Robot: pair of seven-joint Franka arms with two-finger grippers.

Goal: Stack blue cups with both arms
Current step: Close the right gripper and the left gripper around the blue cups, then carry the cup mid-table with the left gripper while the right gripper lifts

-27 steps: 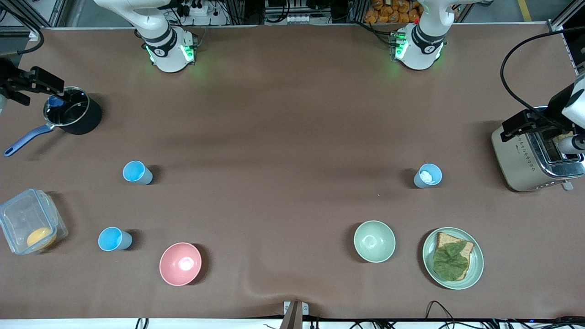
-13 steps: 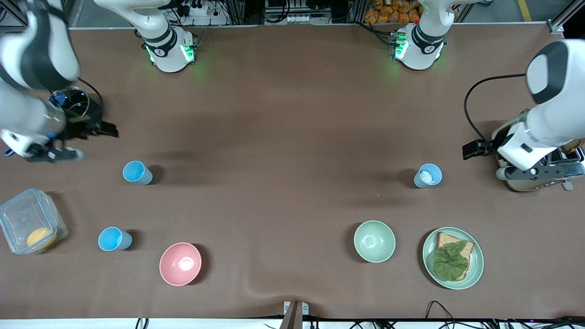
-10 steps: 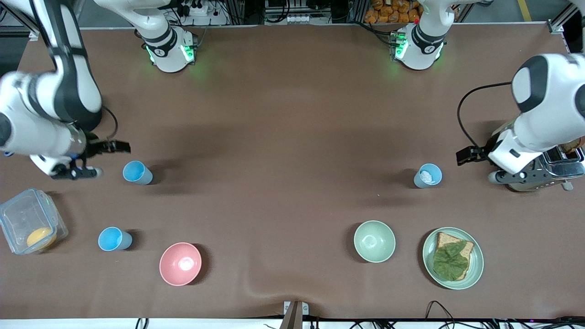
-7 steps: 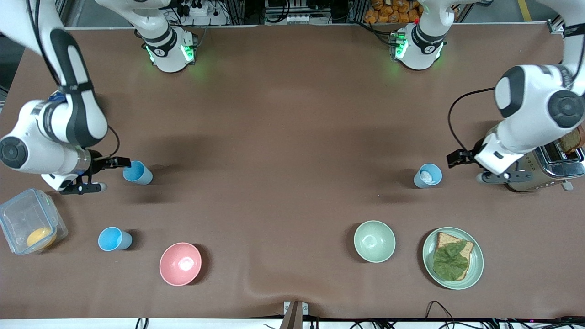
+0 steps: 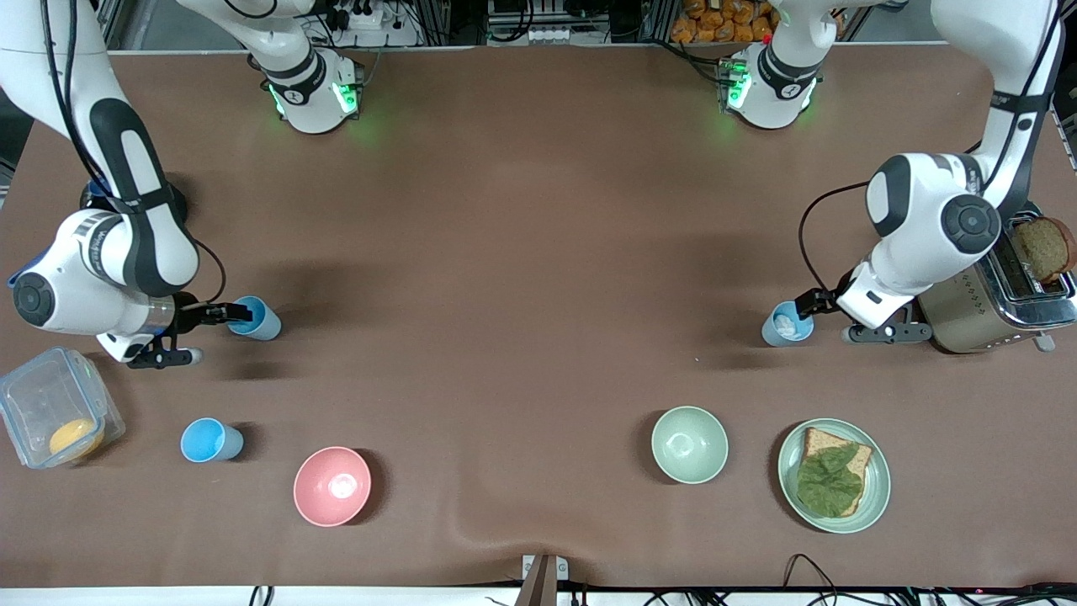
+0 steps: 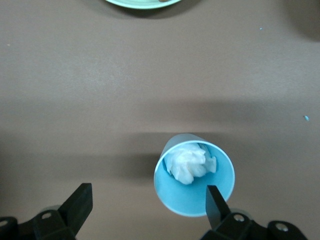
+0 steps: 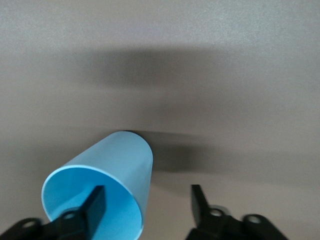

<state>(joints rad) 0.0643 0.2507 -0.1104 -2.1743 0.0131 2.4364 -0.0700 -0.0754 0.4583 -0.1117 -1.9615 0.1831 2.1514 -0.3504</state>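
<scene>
Right gripper (image 5: 220, 324): fingers apart, one finger over the mouth of an upright blue cup (image 5: 253, 318) at the right arm's end; it has come down from the pot.
Left gripper (image 5: 829, 316): fingers apart, astride the rim of the cup with white stuff (image 5: 788, 323) by the toaster (image 5: 968, 313).
Cups: mouths up, bright blue inside, greyer outside.
Third cup (image 5: 210, 440): nearer the camera, unmoved.

We are looking at two glossy white arms (image 5: 126, 202) with black bands, round grey joint caps and thin black cables looping along them. Green lights are glowing on both bases (image 5: 315, 93), and the black gripper fingers (image 6: 216, 202) are showing small silver screws.
</scene>
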